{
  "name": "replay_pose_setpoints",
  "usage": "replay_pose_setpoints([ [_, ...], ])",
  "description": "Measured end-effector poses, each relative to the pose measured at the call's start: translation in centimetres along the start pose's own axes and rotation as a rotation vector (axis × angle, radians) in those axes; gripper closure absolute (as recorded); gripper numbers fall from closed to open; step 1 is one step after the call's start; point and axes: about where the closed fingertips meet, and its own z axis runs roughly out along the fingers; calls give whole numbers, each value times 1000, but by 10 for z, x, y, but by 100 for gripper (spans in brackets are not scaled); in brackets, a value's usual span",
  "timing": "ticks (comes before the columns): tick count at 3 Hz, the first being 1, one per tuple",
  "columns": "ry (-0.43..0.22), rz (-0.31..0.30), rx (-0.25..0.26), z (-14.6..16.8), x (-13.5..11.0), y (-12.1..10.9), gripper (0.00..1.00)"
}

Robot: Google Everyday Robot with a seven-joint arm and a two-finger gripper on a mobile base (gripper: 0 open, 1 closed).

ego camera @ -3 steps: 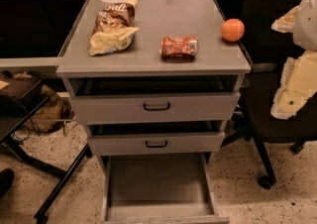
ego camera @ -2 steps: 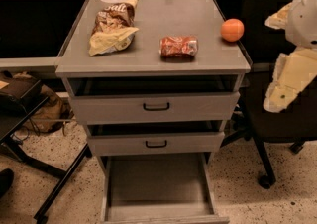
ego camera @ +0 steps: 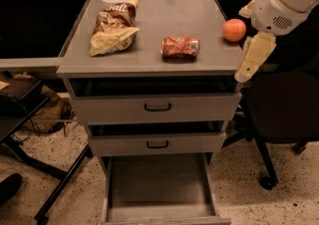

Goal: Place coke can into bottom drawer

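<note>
The coke can (ego camera: 180, 47) lay sideways near the cabinet top's (ego camera: 164, 15) front edge; the bottom drawer (ego camera: 159, 184) stood open beneath. The gripper (ego camera: 249, 64) hung off its right edge, fully open.

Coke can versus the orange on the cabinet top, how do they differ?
The coke can is a red cylinder lying on its side; the orange is a plain round ball. The coke can sits mid-top, the orange at the right edge, nearer the end effector hanging beside the cabinet's right side. Both rest untouched on the grey cabinet top.
</note>
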Motion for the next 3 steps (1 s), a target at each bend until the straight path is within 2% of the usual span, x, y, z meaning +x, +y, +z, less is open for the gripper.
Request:
replay_pose_setpoints([
  [1,-13,-8,5,3,-3,-4,0],
  [2,-80,-37,31,21,-15,-32,0],
  [3,-156,-41,50,53,-29,-68,0],
])
